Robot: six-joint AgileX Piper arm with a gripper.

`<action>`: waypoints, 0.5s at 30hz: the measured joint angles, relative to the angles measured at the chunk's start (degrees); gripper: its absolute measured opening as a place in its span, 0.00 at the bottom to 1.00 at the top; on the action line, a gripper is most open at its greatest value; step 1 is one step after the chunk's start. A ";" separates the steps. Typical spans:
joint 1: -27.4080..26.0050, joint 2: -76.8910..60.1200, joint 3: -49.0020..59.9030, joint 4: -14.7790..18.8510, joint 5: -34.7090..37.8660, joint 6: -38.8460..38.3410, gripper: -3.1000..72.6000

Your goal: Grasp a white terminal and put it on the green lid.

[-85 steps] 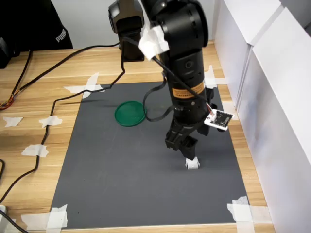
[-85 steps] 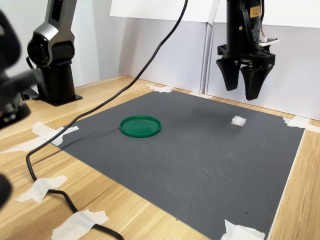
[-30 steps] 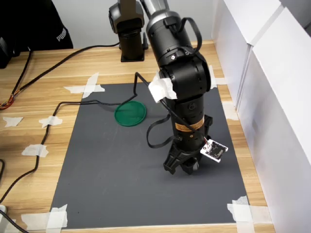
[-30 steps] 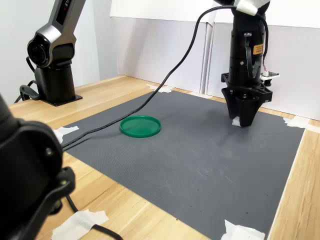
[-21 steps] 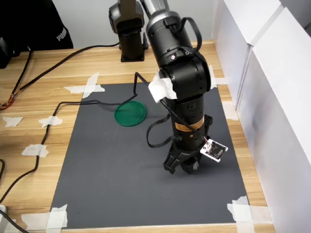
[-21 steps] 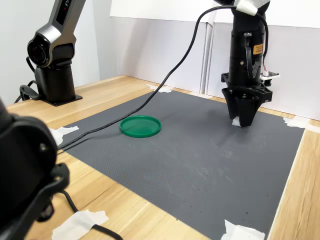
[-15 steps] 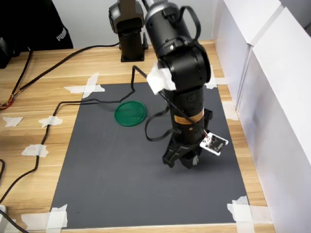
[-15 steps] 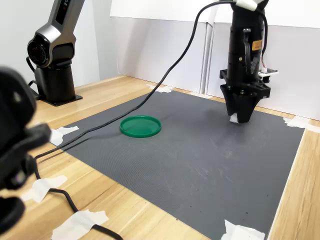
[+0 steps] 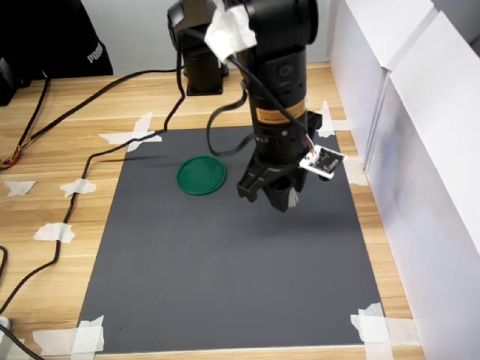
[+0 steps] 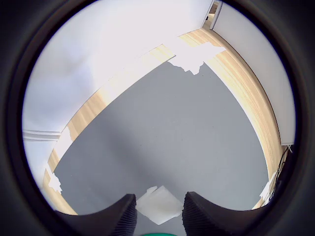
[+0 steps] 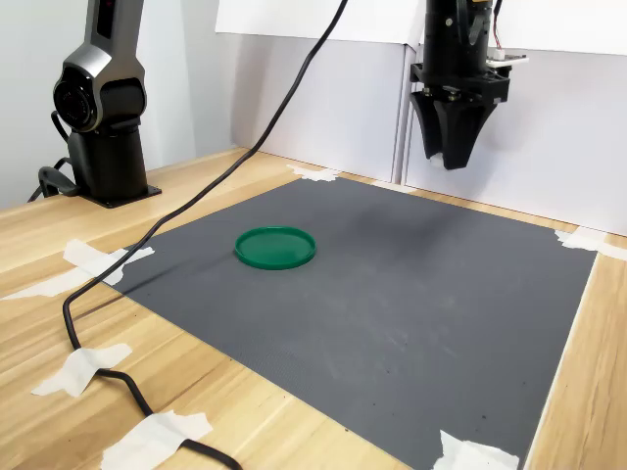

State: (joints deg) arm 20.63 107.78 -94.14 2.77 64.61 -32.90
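I'm carrying the white terminal (image 10: 158,204) now. The tool (image 9: 279,196) is clenched on it, jaws pinched in from both sides, and it's hanging in the air above the grey mat (image 9: 225,285), clear of the surface. Pick-up looks done, so I'm judging this as the transfer leg, w/ the drop not yet made.

The green lid (image 9: 201,175) is lying flat on the mat, toward the first exterior view's left of the tool, near but apart from it. Next move, as I'm reading it: slide across toward the lid, centre over it, come down low, then release so the little block isn't bouncing off the rim. It's tiny and light, so a high drop is risky.

Diffs btw views: the wrist view is the one most clearly showing the terminal between the jaws, plus a sliver of green at the frame edge. In both exterior views the block is partly hidden by the dark fingers. The second exterior view is showing the height best, w/ the tool (image 11: 450,147) well above the mat and the lid (image 11: 275,248) off to the second exterior view's left. The first exterior view is giving me the plan layout on the counter (image 9: 60,150).
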 joint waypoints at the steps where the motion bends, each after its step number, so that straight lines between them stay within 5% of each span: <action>1: 0.00 -0.91 0.83 0.00 -0.02 0.20 0.53; 10: 0.00 -10.40 12.41 -0.03 -4.92 0.47 0.53; 15: -0.13 -12.37 19.60 -3.43 -7.57 3.05 0.53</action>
State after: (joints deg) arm 20.51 95.40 -74.54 -0.66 57.04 -29.85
